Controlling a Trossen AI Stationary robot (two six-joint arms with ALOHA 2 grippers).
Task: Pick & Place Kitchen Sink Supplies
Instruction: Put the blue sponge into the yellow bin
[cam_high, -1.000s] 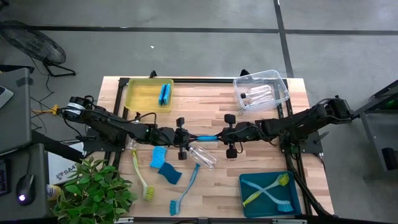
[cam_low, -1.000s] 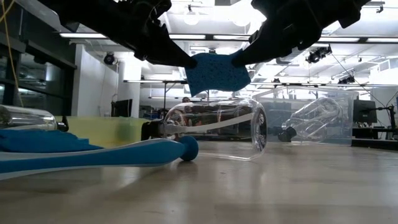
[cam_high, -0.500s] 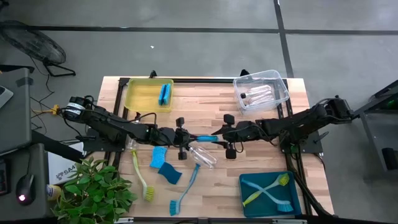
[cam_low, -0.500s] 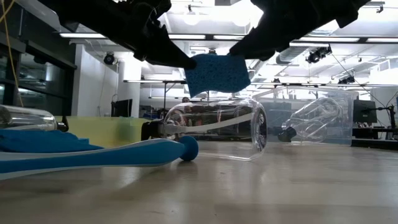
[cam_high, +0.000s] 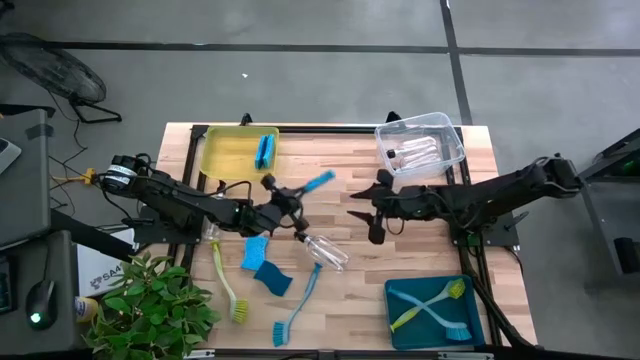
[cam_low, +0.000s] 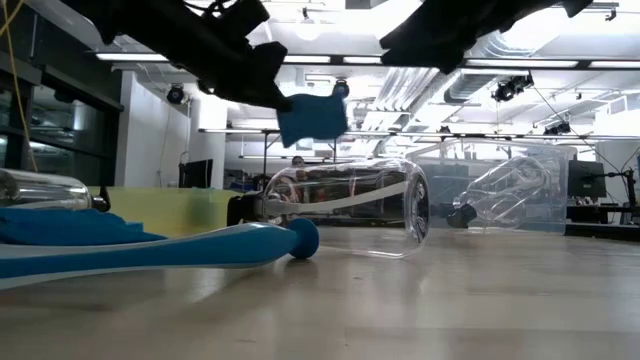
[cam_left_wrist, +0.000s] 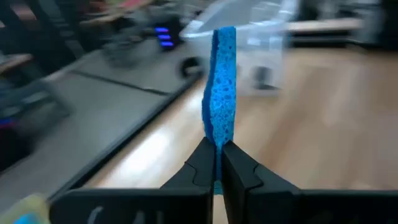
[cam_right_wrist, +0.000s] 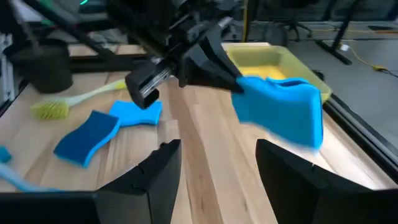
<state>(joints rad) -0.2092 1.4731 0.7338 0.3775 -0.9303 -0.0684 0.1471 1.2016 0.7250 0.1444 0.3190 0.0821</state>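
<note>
One blue sponge (cam_high: 319, 182) is pinched edge-on in the closed left gripper (cam_high: 293, 197), likely mid-carry with a drop into the yellow bin (cam_high: 225, 152) behind it wanted next, while the right gripper (cam_high: 362, 206) is held open and empty opposite.

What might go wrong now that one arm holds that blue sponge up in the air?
The left gripper pinches the sponge only by its edge, so it could slip out. A clear bottle lies below; a fall might set it rolling. The open right gripper is close, so the arms might bump.
</note>
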